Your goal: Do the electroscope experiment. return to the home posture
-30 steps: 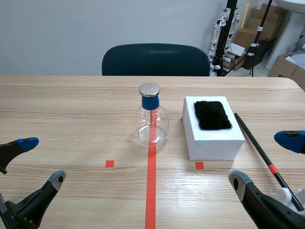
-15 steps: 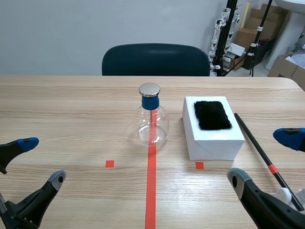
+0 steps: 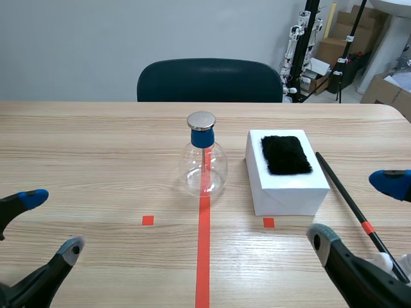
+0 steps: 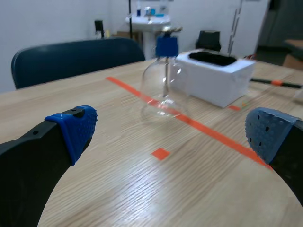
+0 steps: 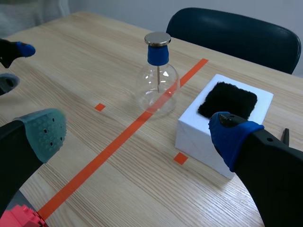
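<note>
Rod (image 3: pixel 340 189) at 4 o'clock from flask (image 3: pixel 204 163), near end in view between released right claw's fingers; left claw (image 3: pixel 51 221) released too.

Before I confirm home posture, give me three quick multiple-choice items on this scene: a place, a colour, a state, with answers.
1. Where does the black rod lie?
A. inside the glass flask
B. on the table beside the white box, on the side away from the flask
C. across the top of the box

2. What colour is the flask's collar under its metal cap?
A. red
B. green
C. blue

3. How do the left jaws stand?
A. shut on the rod
B. open, holding nothing
C. shut on the flask

Answers:
1 B, the rod rests on the wood past the box.
2 C, the collar shows blue in every view.
3 B, the pads stand wide apart with only table between them.
</note>
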Controlling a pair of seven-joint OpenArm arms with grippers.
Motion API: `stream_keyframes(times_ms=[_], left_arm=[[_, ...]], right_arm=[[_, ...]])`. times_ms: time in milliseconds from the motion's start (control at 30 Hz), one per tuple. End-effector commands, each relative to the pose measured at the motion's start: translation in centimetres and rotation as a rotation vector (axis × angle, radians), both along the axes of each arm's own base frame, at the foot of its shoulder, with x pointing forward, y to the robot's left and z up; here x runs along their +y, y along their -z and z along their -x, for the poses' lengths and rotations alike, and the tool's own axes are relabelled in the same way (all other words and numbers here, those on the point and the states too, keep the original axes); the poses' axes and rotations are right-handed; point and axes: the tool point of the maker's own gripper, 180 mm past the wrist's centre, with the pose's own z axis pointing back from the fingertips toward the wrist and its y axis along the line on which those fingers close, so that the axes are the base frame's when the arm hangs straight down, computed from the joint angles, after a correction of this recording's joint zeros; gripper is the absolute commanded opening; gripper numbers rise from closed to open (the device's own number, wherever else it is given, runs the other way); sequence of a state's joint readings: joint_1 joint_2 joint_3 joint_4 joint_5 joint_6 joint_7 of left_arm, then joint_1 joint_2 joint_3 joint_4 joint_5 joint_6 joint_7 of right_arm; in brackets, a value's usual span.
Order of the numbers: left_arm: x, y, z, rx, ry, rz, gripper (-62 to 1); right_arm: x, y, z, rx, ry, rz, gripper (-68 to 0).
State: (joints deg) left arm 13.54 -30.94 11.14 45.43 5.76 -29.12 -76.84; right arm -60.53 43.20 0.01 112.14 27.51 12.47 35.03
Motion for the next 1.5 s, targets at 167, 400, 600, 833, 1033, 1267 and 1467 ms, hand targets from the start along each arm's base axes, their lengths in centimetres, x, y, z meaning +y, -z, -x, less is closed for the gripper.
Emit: stream_keyframes(times_ms=[167,400,600,833,1033,1267,1467], left_arm=[[0.6,-5.2,3.3,0.025,0.025,0.074,1.4],[-1.3,-8.9,4.8,0.030,0.003,0.037,1.4],[-3.9,-11.9,5.1,-0.004,-0.023,-0.006,1.4],[-5.1,-13.4,4.4,-0.014,-0.059,-0.009,1.4],[-6.2,-14.8,4.2,-0.035,-0.051,0.009,1.4],[-6.6,-14.1,4.1,0.001,-0.045,-0.028,1.4],[-6.6,-14.1,4.1,0.001,-0.045,-0.028,1.4]], right_arm=[[0.2,-1.4,-0.5,-0.050,-0.001,-0.024,-5.4],[0.2,-1.4,-0.5,-0.047,-0.001,-0.024,-5.4],[0.2,-1.4,-0.5,-0.048,-0.001,-0.024,-5.4],[0.2,-1.4,-0.5,-0.048,-0.001,-0.024,-5.4],[0.2,-1.4,-0.5,-0.048,-0.001,-0.024,-5.4],[0.2,-1.4,-0.5,-0.048,-0.001,-0.024,-5.4],[0.2,-1.4,-0.5,-0.048,-0.002,-0.024,-5.4]])
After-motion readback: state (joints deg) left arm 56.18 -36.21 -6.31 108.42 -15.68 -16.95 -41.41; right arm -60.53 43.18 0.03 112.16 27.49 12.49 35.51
